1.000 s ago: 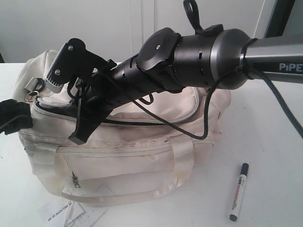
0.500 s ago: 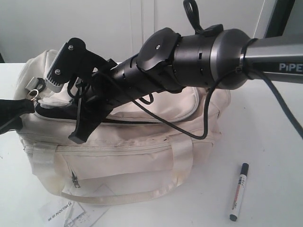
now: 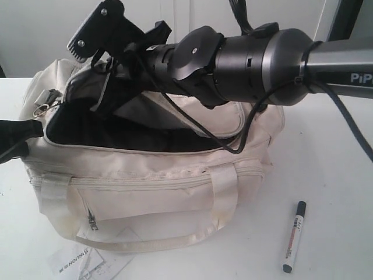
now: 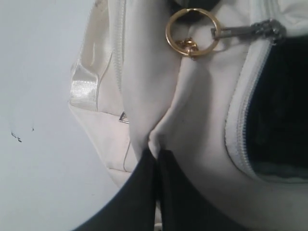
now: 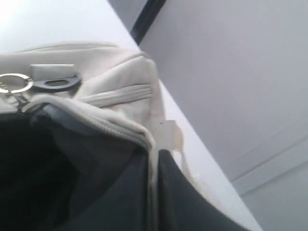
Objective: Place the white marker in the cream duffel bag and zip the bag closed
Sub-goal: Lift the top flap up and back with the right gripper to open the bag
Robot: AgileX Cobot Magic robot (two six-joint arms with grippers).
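We are finding the cream duffel bag (image 3: 175,192) standing on the table (image 3: 338,175) with its main zip undone and the black lining (image 3: 116,131) showing through the mouth. The left gripper (image 4: 155,156) is pinching a fold of cream fabric at the bag's end, jaws together on the cloth, just beside the zip pull (image 4: 245,30) and its gold ring (image 4: 190,31). The right gripper (image 5: 153,159) is clamping the zipped edge of the top flap (image 3: 87,87) and holding it raised above the opening, reaching across to the left end of the bag.

We are noting that the white marker (image 3: 294,236) is lying flat on the table off the bag's front right corner, well apart from both grippers and touched by neither.

We are judging the task as being in its opening stage. The bag is open and being held wide. The marker is not yet picked up or placed inside, and the zip is not yet drawn shut. One gripper will, in our view, be needing to let go of the fabric to fetch the marker.
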